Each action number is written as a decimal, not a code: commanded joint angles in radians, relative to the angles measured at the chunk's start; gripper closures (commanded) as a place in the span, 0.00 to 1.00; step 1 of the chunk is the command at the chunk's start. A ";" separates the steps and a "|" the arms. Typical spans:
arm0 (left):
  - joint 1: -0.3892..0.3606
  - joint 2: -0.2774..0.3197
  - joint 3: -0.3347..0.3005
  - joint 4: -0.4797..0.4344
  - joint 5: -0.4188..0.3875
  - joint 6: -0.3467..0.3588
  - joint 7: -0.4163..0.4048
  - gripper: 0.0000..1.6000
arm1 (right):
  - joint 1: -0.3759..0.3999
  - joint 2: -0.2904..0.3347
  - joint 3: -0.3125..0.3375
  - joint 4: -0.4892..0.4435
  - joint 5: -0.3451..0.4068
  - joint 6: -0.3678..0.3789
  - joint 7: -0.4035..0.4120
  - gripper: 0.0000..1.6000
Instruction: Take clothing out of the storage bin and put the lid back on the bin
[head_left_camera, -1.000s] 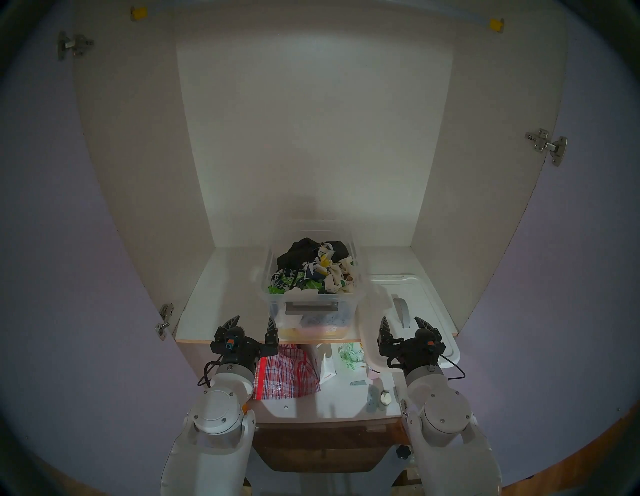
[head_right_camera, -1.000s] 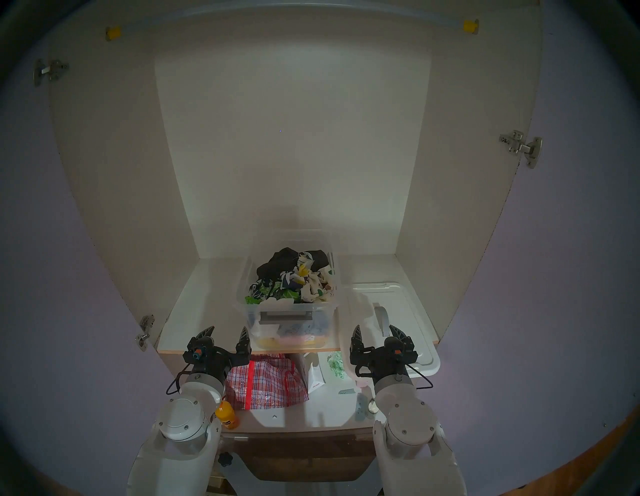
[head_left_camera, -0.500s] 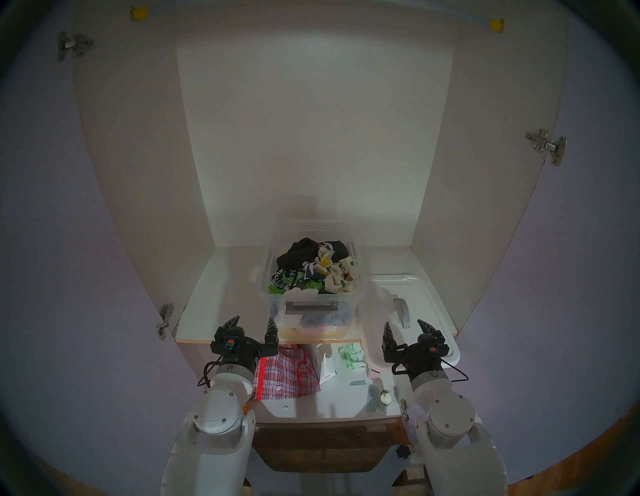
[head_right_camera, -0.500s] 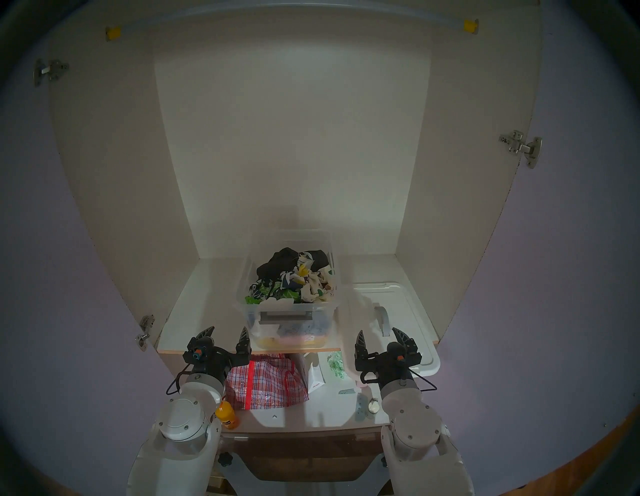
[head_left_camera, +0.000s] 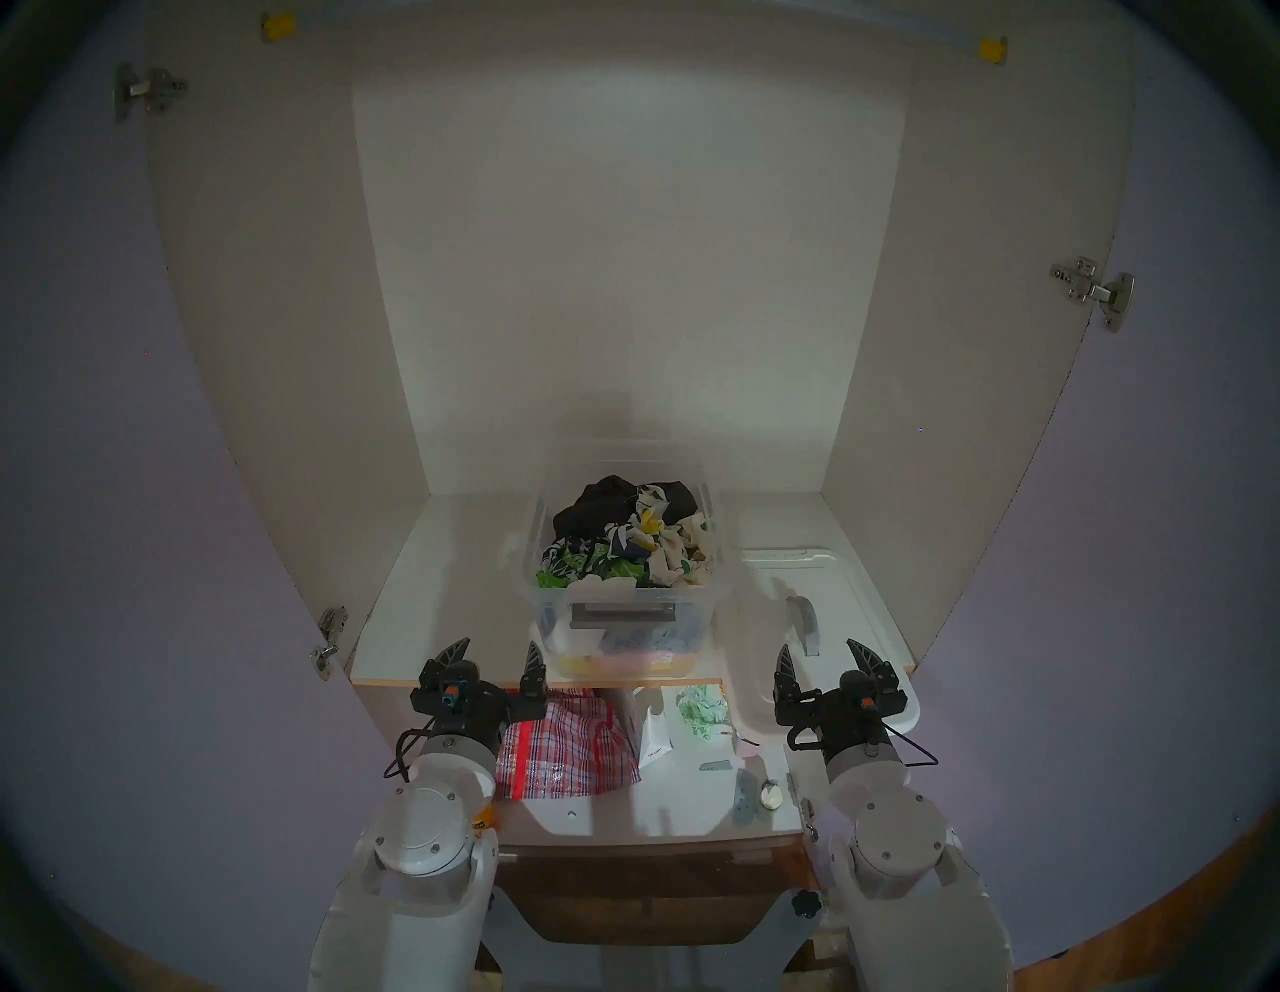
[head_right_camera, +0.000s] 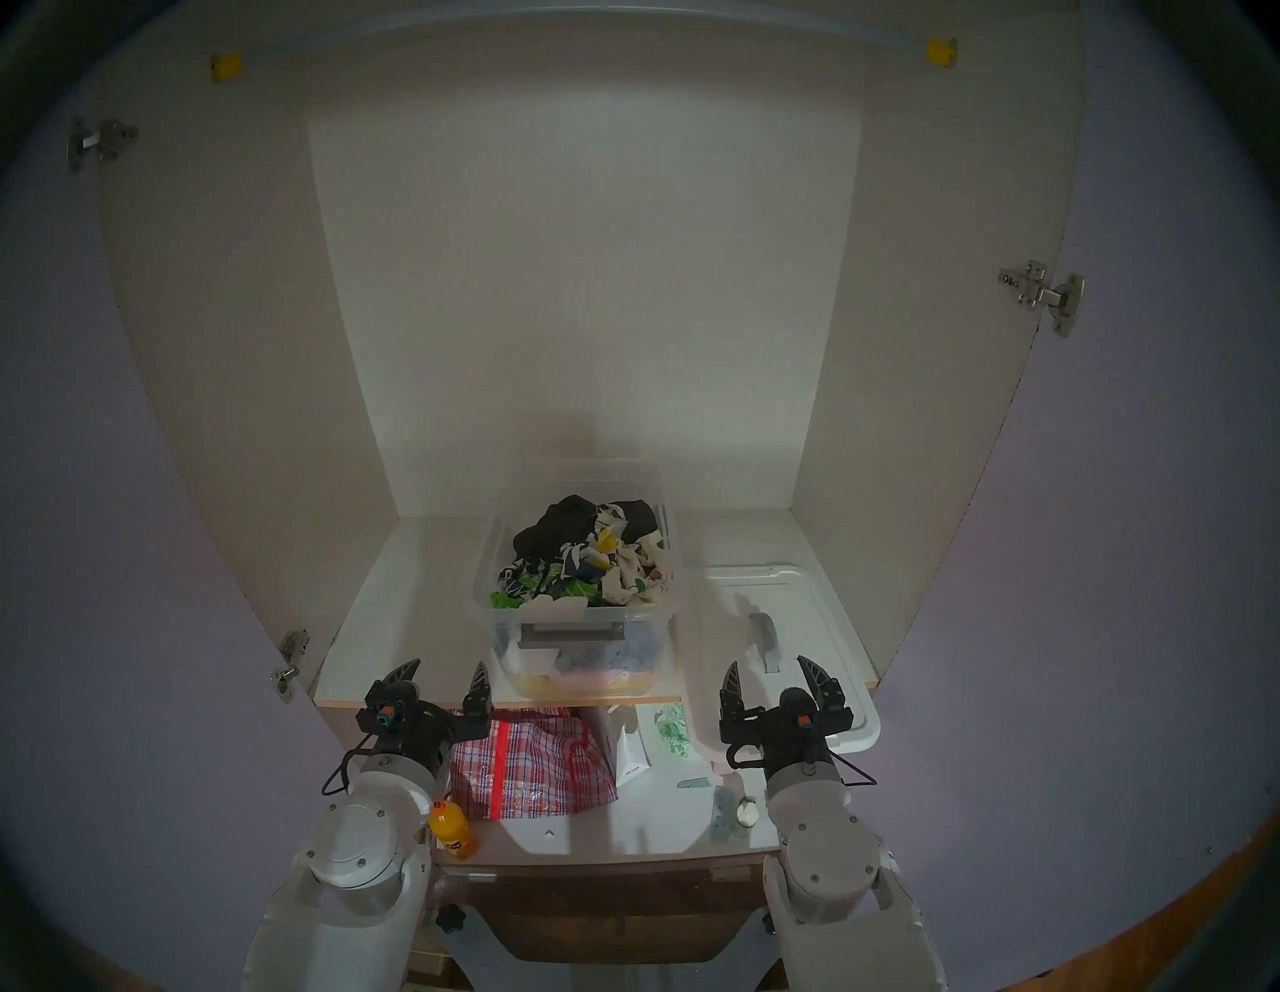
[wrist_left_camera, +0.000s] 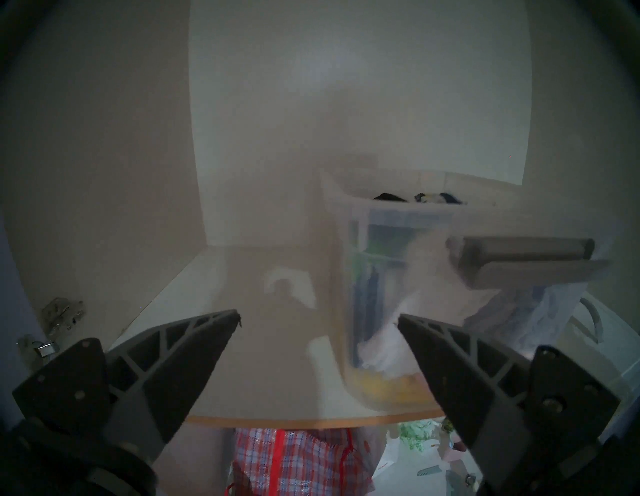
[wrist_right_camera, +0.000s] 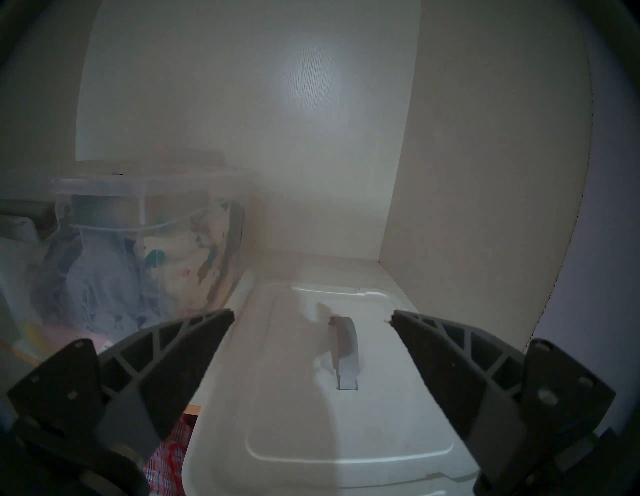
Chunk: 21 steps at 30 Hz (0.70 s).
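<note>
The clear storage bin stands open on the cupboard shelf, grey latch on its front. The navy-and-white floral clothing lies on top inside, beside a black garment and a cream spotted cloth. The white lid lies flat on the shelf right of the bin, overhanging the front edge, grey handle up. My left gripper is open and empty before the shelf edge, left of the bin. My right gripper is open and empty over the lid's near end.
A red-checked woven bag, a white carton and small items lie on the lower surface under the shelf. An orange bottle stands by my left arm. Cupboard side walls and open doors flank the shelf.
My right arm has moved down a little. My right gripper shifted right, my left shifted left. Both stayed open; bin, clothing and lid have not moved.
</note>
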 joint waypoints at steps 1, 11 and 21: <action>0.008 0.017 -0.010 -0.026 -0.029 -0.020 -0.033 0.00 | 0.012 -0.003 -0.003 -0.021 -0.001 -0.025 -0.003 0.00; 0.005 0.029 -0.003 -0.028 -0.028 -0.017 -0.019 0.00 | 0.012 -0.004 -0.002 -0.021 -0.001 -0.025 -0.003 0.00; -0.075 0.075 0.008 -0.062 -0.047 0.055 -0.058 0.00 | 0.012 -0.005 -0.002 -0.021 -0.002 -0.023 -0.003 0.00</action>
